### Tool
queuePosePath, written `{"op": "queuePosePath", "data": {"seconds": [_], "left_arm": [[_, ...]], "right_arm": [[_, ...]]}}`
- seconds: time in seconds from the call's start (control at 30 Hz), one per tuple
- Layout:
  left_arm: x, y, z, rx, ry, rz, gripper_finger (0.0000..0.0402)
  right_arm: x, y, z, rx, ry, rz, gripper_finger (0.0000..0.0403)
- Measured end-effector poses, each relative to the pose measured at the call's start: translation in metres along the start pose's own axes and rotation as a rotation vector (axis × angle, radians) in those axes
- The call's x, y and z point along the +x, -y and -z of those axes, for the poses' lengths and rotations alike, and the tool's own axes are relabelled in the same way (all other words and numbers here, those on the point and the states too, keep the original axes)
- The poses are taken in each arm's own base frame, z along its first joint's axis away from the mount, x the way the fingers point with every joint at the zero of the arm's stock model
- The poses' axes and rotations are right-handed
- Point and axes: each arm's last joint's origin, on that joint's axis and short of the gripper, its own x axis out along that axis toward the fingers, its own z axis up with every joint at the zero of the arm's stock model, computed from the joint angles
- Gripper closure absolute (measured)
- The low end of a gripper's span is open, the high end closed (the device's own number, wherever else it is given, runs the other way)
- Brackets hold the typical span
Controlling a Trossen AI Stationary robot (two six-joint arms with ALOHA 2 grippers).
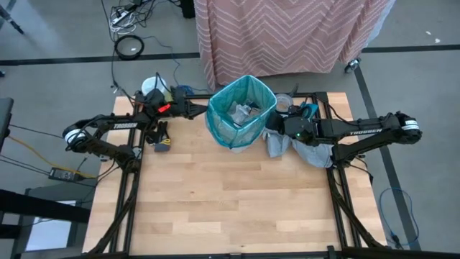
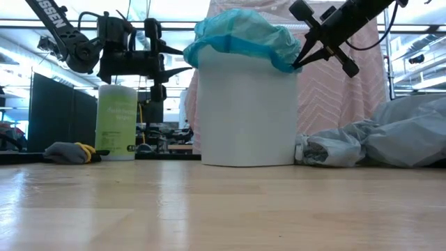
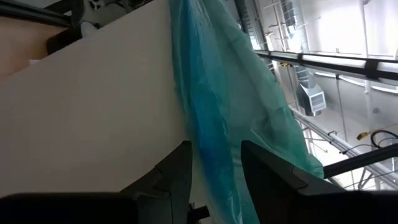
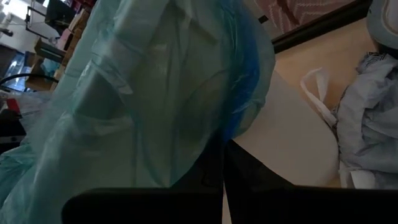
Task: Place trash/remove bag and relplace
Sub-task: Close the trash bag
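Observation:
A white bin (image 2: 247,104) stands at the table's far middle. The teal bag (image 1: 241,108) lines it and is folded out over the rim (image 2: 240,38). Trash (image 1: 244,111) lies inside the bag. My left gripper (image 1: 203,109) is level at the bin's left rim and open. A hanging fold of the bag (image 3: 214,155) sits between its two fingers (image 3: 177,180). My right gripper (image 2: 298,61) is at the bin's right rim, shut on the bag. My left gripper has the bag's overhang between its fingers, coming level from the table's left; I cannot tell whether the fingers touch the film. My right gripper pinches the bunched, folded-over edge of the bag (image 4: 235,124) at the bin's right rim between its two shut fingers. It comes slanting down from the table's right. The bag stays draped over the rim.
A pale grey plastic bag (image 1: 305,150) lies crumpled right of the bin, under my right arm. A green-labelled canister (image 2: 116,122) and a grey and yellow cloth (image 2: 70,151) sit at the far left. A pink patterned cloth (image 1: 287,32) hangs behind the table. The near half is bare wood (image 1: 230,208).

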Motion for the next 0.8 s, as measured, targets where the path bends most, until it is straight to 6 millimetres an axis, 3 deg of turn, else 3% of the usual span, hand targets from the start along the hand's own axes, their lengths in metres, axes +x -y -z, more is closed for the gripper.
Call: {"op": "queuePosePath", "data": {"seconds": [0.8], "left_arm": [[-0.0014, -0.0078, -0.0036, 0.01, -0.002, -0.012, 0.0255]], "right_arm": [[0.0, -0.0004, -0.0002, -0.007, 0.004, -0.003, 0.0403]]}}
